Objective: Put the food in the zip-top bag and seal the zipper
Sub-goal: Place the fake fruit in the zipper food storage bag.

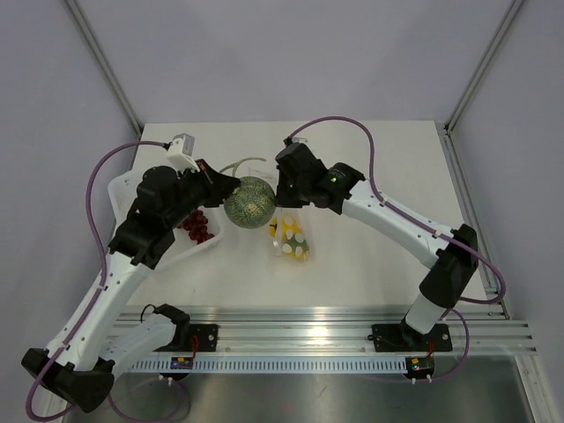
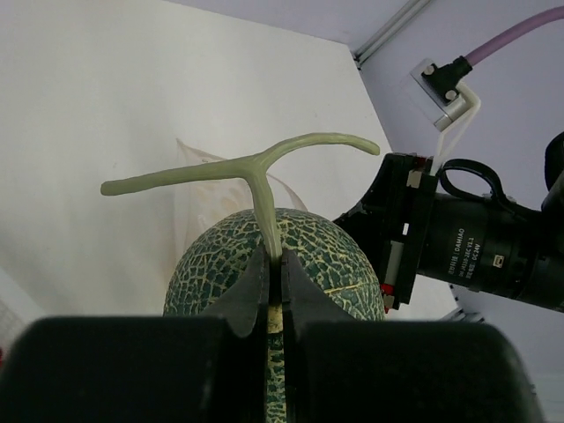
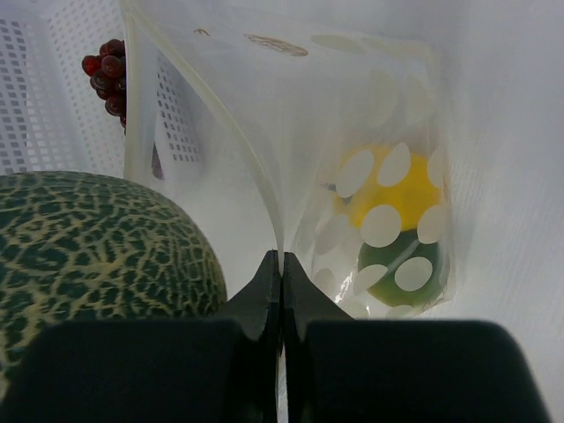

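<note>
The white table (image 1: 379,264) is carrying everything. The white perforated tray (image 1: 118,189) is lying along its left edge, partly under the left arm.

The netted grey-green melon (image 1: 248,202) is hanging near the table's middle, off the tray's right end. It is outside the zip-top bag (image 1: 291,240) and just beside the bag's mouth. It is not touching the table.

The left gripper (image 2: 273,264) is pinching the melon's thin T-shaped stem (image 2: 256,172), jaws clenched on it just above the rind.

The bag, clear with cream dots, is sitting right of the melon, toward the near edge, its mouth end raised. The right gripper (image 3: 282,260) is clamping that mouth edge along the pale zipper (image 3: 251,167), jaws pressed tight together on the plastic.

Inside the bag, the yellow fruit (image 3: 404,196) is resting at the bottom, with a small dark green fruit (image 3: 383,260) touching it.

A bunch of dark red grapes (image 1: 196,225) is lying in the tray, near its right end.
</note>
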Available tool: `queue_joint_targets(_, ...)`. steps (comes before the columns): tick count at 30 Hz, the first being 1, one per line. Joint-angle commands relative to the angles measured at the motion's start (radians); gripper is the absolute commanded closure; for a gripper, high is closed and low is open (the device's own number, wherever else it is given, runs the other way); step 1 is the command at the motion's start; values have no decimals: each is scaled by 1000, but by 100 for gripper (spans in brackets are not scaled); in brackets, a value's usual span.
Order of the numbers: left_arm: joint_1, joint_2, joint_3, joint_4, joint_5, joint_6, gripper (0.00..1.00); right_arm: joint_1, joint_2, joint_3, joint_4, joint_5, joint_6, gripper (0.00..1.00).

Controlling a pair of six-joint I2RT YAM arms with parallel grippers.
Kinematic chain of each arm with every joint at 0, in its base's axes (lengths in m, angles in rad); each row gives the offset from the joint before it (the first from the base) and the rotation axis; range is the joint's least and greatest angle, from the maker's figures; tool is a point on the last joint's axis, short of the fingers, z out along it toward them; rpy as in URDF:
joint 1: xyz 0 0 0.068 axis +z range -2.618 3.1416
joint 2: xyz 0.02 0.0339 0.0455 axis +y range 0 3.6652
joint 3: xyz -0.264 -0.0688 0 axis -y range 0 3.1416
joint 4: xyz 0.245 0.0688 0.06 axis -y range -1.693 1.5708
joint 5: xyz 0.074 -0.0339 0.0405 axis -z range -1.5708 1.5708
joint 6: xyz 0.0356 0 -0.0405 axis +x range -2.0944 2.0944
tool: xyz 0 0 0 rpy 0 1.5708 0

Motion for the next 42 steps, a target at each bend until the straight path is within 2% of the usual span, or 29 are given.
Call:
queue_joint_targets(1,-12,-24,-36,185,26,-108,100,2,-59,-6,53,-26,41,100)
queue_joint_targets(6,-27,-23,-102,256,-6,-168,100,4,-90,-21,81,-55,62,100)
queue_joint_targets(7,-44,-23,-106,267,-50,-168,100,3,-93,-22,82,-61,65,100)
queue_joint_targets(20,-150,82,-168,261,-296,-87,100,2,-133,-39,115,-121,96,100)
queue_joint_targets(27,-206,91,-149,239,-294,-56,100,1,-121,1,115,-120,93,100)
queue_joint_targets(30,-225,103,-122,209,-238,-3,100,4,-113,4,113,-120,96,100)
queue_joint_targets(31,-225,111,-107,187,-156,19,97,3,-112,2,113,-118,96,100)
queue_joint_targets(32,-225,135,-85,157,-109,40,87,2,-116,-7,115,-118,97,100)
queue_joint_targets(33,-226,145,-43,85,-59,63,57,2,-119,-12,116,-115,97,100)
queue_joint_targets(34,-226,154,-18,45,-43,74,46,2,-124,-16,115,-105,97,100)
queue_joint_targets(36,-226,143,10,-32,4,123,33,2,-141,-39,116,-85,97,100)
queue_joint_targets(37,-226,128,28,-50,9,135,22,4,-144,-47,116,-78,97,100)
queue_joint_targets(39,-226,64,38,-80,9,171,21,2,-158,-68,116,-69,102,100)
queue_joint_targets(42,-225,-31,25,-101,-61,191,30,1,-162,-81,124,-71,107,100)
